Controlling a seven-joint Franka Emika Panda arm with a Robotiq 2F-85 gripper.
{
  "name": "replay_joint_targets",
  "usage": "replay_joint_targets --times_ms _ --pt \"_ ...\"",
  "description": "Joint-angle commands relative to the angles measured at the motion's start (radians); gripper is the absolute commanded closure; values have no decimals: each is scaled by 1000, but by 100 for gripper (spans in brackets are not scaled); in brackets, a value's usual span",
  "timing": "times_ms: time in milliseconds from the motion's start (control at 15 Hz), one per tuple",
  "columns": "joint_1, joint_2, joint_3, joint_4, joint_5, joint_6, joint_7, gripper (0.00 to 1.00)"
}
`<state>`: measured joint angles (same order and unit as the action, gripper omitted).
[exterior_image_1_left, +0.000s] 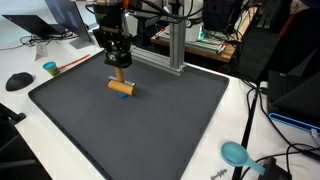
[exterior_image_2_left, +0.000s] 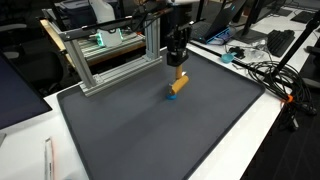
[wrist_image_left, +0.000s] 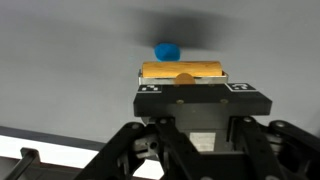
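My gripper (exterior_image_1_left: 118, 66) hangs over the far middle of a dark mat (exterior_image_1_left: 150, 130). It looks shut on the thin stem of an orange T-shaped wooden piece (exterior_image_1_left: 121, 88), whose cross bar lies level just above or on the mat. A small blue part (exterior_image_1_left: 127, 96) sits at the bar's near side. It is the same in the other exterior view: gripper (exterior_image_2_left: 178, 62), orange piece (exterior_image_2_left: 177, 86), blue part (exterior_image_2_left: 171, 97). In the wrist view the gripper body (wrist_image_left: 183, 80) hides the fingertips. The orange bar (wrist_image_left: 183, 70) and the blue part (wrist_image_left: 166, 49) lie just beyond it.
An aluminium frame (exterior_image_2_left: 110, 55) stands along the mat's far edge, close behind the gripper. A teal round object (exterior_image_1_left: 236, 152) and cables lie on the white table at the mat's corner. A black mouse (exterior_image_1_left: 18, 81) and a small teal cup (exterior_image_1_left: 49, 69) sit beside the mat.
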<state>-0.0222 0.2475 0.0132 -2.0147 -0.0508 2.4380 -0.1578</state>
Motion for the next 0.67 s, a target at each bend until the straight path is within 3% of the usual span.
replay_joint_targets --times_ms 0,600 --pt "-4 -8 -4 -11 3 -10 -8 78" --pt "-10 35 -13 8 2 -11 -6 78"
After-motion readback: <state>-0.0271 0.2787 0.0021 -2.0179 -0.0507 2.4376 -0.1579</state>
